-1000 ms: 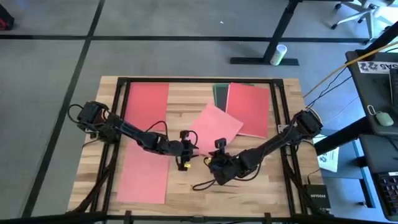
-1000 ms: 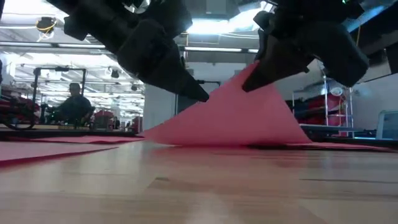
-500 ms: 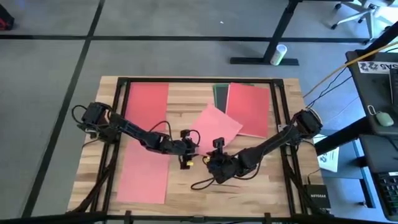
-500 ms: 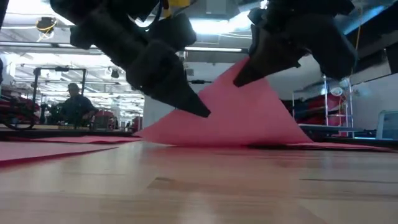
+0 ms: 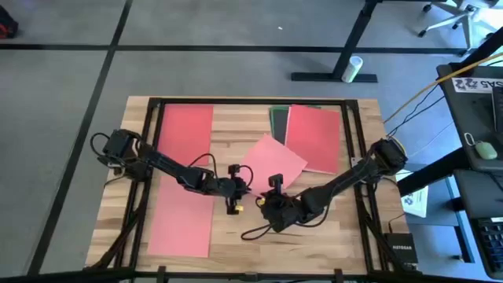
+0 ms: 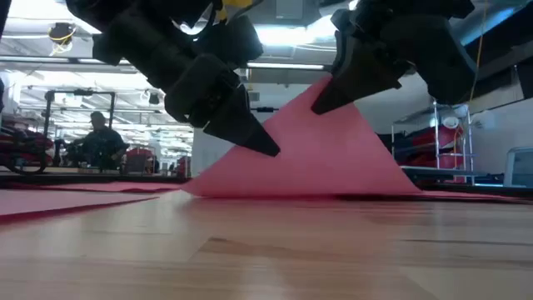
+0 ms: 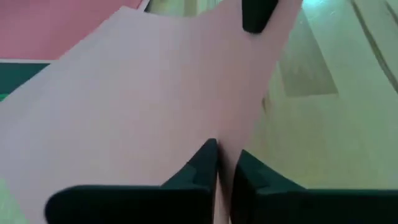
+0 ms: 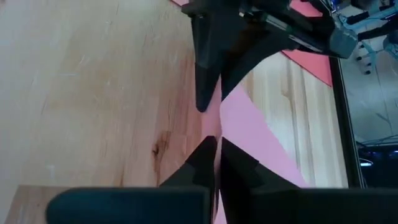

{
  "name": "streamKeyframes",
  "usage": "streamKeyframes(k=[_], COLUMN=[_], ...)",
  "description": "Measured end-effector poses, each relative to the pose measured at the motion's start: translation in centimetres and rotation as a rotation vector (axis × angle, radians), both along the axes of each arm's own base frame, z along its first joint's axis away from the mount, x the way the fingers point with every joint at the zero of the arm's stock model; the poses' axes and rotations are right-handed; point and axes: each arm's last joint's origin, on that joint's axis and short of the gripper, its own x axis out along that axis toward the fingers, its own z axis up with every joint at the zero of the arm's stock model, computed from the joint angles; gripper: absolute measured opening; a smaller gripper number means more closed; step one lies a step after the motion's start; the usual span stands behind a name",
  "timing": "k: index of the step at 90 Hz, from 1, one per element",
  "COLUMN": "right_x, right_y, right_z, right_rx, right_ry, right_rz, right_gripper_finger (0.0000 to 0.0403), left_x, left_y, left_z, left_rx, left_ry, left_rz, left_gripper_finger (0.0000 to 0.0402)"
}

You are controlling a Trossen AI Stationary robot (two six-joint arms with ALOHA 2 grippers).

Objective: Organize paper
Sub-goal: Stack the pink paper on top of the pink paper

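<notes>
A pink sheet was found near the middle of the wooden table, lying askew, with its near corner lifted off the surface. That raised corner was gripped by both arms. The left gripper was seen closed on the sheet's near left edge, its fingers pressed together with the paper's edge between them. The right gripper was likewise closed on the same corner, a thin strip of pink caught between its two dark fingers. In the low view the sheet rose like a tent from the tabletop, held at its peak by the two grippers.

Two red sheets were laid along the table's left side, one at the far end and one at the near end. Another red sheet lay at the far right, overlapping a dark green sheet, of which only an edge showed; it may have covered more than one sheet. A seated person was visible in the room beyond.
</notes>
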Motion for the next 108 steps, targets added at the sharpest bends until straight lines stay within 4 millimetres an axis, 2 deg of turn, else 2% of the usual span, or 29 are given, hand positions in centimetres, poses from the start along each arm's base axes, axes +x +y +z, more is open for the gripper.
streamKeyframes(k=[27,53,61,72,87,108], right_x=[0.0,0.4,0.5,0.3,-0.7,-1.9], right_y=[0.1,0.3,0.5,0.4,-0.1,-0.7], right_z=[0.0,0.8,1.2,1.6,1.2,0.3], right_rx=[0.017,0.034,0.057,0.045,0.000,0.002], right_ry=[-0.012,-0.025,-0.012,0.045,0.166,0.266], right_rz=[-0.012,-0.008,0.010,0.005,0.004,-0.057], right_gripper_finger=[0.0010,0.0087,0.0099,0.0080,0.0010,0.0002], left_x=[-0.3,-2.2,-3.0,-4.1,-5.5,-7.5], left_y=[-0.1,-0.7,-1.0,-1.7,-2.7,-4.9], left_z=[0.1,2.8,3.7,4.5,5.3,5.9], left_rx=[0.009,-0.003,-0.018,-0.031,-0.060,-0.093], left_ry=[0.016,0.051,0.062,0.087,0.114,0.200], left_rz=[0.002,-0.001,-0.003,-0.015,-0.030,-0.052], left_gripper_finger=[0.0000,0.0000,0.0000,0.0000,0.0000,0.0000])
